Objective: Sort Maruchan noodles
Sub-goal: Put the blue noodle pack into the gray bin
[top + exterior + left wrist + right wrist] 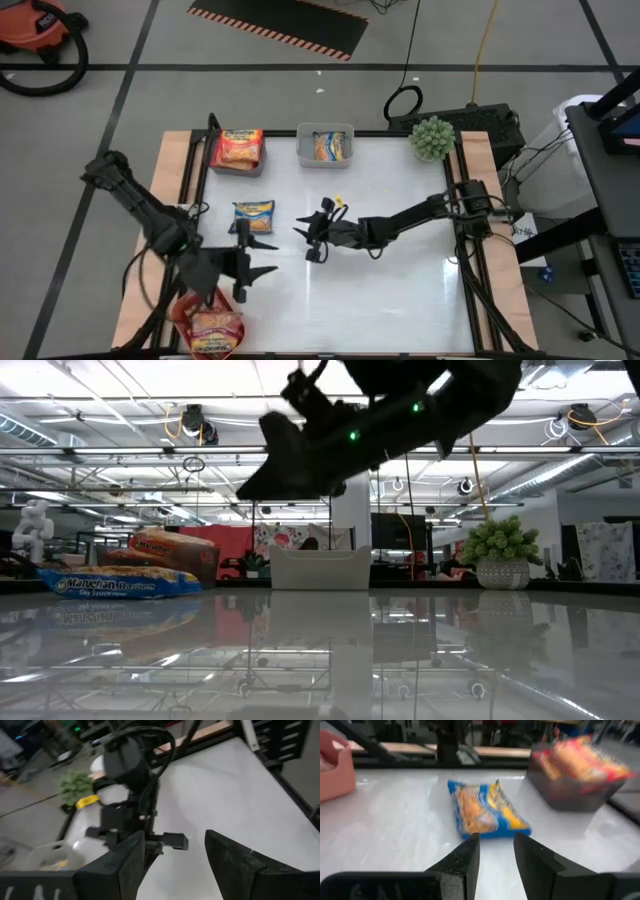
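We see a blue packet (254, 216) of Maruchan noodles with a yellow band and a picture of noodles, lying flat on the white table (400, 280). Just beside it, on the side away from the left arm, the right gripper (312, 238) hovers with open, empty fingers. The left gripper (258, 258), near the packet, is open and empty too.

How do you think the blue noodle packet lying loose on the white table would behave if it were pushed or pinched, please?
The blue noodle packet lies flat, so it probably won't roll or tip. Its glossy wrapper on the shiny table suggests it would slide when nudged. It looks thin and light, and the wrapper may crinkle while the block inside could crack under a hard pinch.
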`<state>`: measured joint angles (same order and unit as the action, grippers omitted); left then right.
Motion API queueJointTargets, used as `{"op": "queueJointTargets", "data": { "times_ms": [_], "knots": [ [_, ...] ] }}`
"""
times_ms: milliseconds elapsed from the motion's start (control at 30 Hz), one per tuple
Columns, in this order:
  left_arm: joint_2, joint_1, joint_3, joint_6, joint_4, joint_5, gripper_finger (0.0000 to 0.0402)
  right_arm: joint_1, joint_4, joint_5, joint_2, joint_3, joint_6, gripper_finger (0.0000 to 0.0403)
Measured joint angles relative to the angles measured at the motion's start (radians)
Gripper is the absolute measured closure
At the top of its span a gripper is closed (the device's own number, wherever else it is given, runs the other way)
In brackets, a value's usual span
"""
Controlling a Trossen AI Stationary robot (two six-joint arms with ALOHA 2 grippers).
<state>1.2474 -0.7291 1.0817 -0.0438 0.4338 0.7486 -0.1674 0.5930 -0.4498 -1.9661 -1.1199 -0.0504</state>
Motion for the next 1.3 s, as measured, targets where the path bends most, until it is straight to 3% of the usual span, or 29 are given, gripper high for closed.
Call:
{"op": "queueJointTargets", "data": {
  "times_ms": [167, 400, 600, 800, 1000, 1100, 1300],
  "knots": [
    [-0.159, 0.087, -0.208, 0.067, -0.177, -0.123, 0.0188, 0.018, -0.023, 0.030, -0.014, -0.001, -0.084, 0.0286],
    [-0.404, 0.181, -0.393, 0.003, -0.197, -0.122, 0.0188, 0.017, -0.026, -0.046, -0.016, -0.001, -0.181, 0.0286],
    [-0.537, 0.223, -0.457, 0.005, -0.200, -0.120, 0.0188, 0.013, -0.028, -0.045, -0.064, -0.002, -0.214, 0.0286],
    [-0.568, 0.258, -0.458, 0.066, -0.205, -0.122, 0.0188, 0.031, -0.021, -0.017, -0.166, -0.028, -0.262, 0.0286],
    [-0.568, 0.292, -0.459, 0.092, -0.197, -0.124, 0.0188, 0.059, -0.004, 0.109, -0.256, -0.085, -0.251, 0.0284],
    [-0.568, 0.301, -0.459, 0.092, -0.197, -0.143, 0.0188, 0.062, 0.040, 0.164, -0.324, -0.154, -0.255, 0.0268],
    [-0.567, 0.304, -0.459, 0.068, -0.169, -0.148, 0.0188, 0.046, 0.045, 0.134, -0.425, -0.281, -0.198, 0.0219]
  ]
}}
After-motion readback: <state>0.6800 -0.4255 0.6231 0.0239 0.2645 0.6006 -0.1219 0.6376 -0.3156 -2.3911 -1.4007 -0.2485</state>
